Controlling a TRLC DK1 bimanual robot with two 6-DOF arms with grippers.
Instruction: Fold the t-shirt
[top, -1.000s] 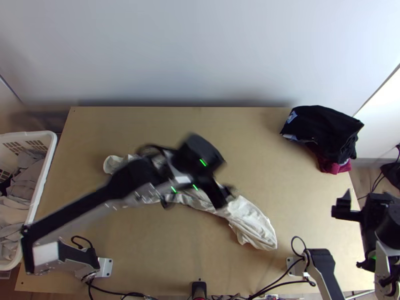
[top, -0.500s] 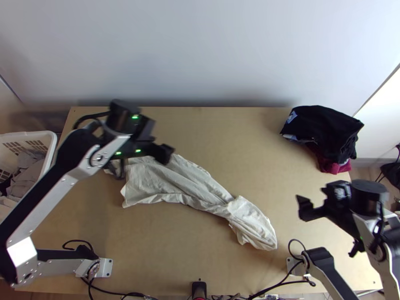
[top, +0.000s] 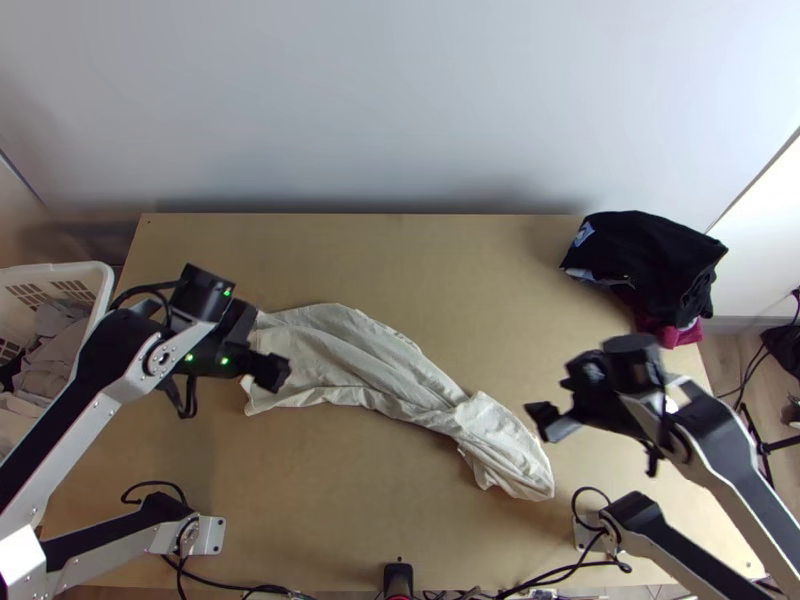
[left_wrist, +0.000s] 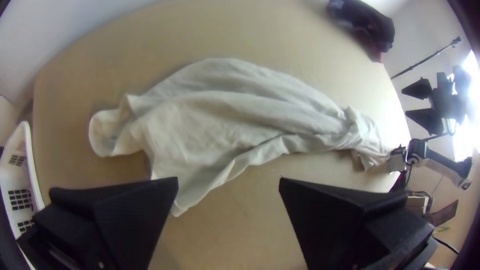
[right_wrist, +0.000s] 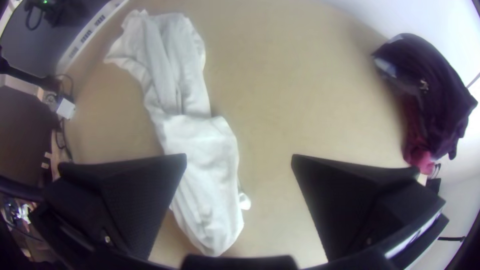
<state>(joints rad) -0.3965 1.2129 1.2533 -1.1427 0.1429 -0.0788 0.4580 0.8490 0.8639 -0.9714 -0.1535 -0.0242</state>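
Off-white cloth made up the t-shirt (top: 360, 365), which lay in a long, loose diagonal across the middle of the wooden table (top: 450, 270), broad and rumpled toward the left arm, pinched narrow partway along, then bunched at the end nearer the right arm. It looked light and limp, a thin knit that would droop from any single hold and crease further rather than slide flat. The left gripper (left_wrist: 228, 181) was over the broad end with its fingers wide apart and nothing between them; the right gripper (right_wrist: 240, 158), likewise parted and without cloth, was just beside the bunched end. Which part was hem, sleeve or collar could not be told. The best holds seemed to be edges: the pointed corner of the broad end for the left, and an outer edge of the bunch for the right, so that lifting and drawing the two apart might loosen the pinch. A grip taken mid-bunch would probably catch several layers and keep the tangle in. Spreading the shirt seemed the step due, with the folding itself all to do.
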